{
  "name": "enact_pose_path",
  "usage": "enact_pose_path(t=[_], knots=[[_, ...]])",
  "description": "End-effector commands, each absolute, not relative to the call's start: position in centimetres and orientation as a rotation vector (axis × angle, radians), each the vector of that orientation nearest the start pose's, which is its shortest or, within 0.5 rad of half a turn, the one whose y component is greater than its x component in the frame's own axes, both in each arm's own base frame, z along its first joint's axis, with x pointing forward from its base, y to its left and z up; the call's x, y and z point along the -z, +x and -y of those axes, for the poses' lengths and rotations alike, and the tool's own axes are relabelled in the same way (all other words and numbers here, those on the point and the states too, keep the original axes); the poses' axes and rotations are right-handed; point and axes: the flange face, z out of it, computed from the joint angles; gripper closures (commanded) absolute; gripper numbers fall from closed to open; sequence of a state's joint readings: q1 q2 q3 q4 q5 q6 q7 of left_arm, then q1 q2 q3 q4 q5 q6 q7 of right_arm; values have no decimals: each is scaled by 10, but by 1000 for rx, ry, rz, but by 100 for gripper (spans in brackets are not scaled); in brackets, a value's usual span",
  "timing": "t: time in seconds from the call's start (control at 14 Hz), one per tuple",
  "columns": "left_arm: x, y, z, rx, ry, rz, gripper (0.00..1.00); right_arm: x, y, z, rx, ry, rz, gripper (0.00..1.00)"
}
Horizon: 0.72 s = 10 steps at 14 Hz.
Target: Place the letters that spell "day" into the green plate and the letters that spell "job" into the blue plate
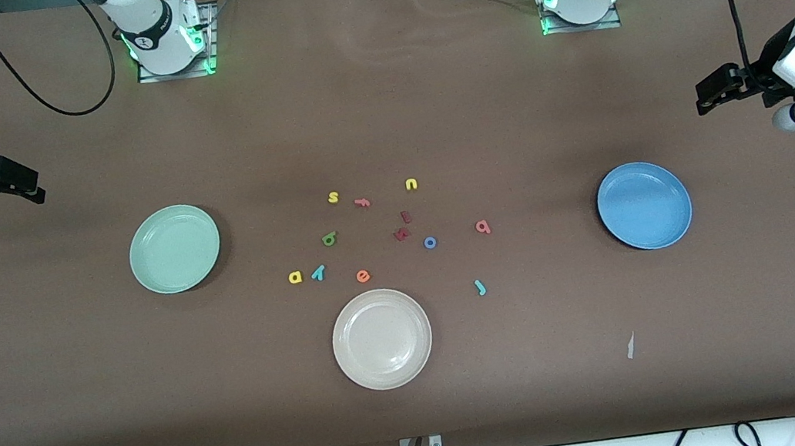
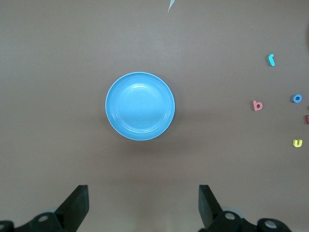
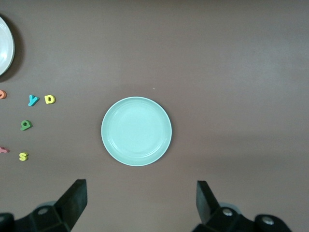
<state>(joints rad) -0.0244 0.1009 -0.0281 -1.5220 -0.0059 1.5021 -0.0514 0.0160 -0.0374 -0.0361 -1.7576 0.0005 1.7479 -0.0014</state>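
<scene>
Both the left gripper and right gripper hang spread and empty. The yellow "a" sits a clear gap from the teal "y", so a pinch can probably take one alone.

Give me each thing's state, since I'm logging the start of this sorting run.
Green plate: empty.
Blue plate: empty.
White plate: empty.
d, a, y: on the table, unsorted.
j, o, b: on the table, unsorted.
Left end effector: open, holding nothing.
Right end effector: open, holding nothing.
</scene>
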Motion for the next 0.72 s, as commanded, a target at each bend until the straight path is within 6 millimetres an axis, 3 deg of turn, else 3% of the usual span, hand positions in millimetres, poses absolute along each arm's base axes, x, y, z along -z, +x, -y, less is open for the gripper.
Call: enact_pose_path(t=[0.0,0.64], knots=[[-589,572,30,-190,-3116,-31,0,-575,551,11,43,-3142,-31,0],[-589,572,29,-190,-3116,-31,0,-574,552,15,39,-3137,-42,0]])
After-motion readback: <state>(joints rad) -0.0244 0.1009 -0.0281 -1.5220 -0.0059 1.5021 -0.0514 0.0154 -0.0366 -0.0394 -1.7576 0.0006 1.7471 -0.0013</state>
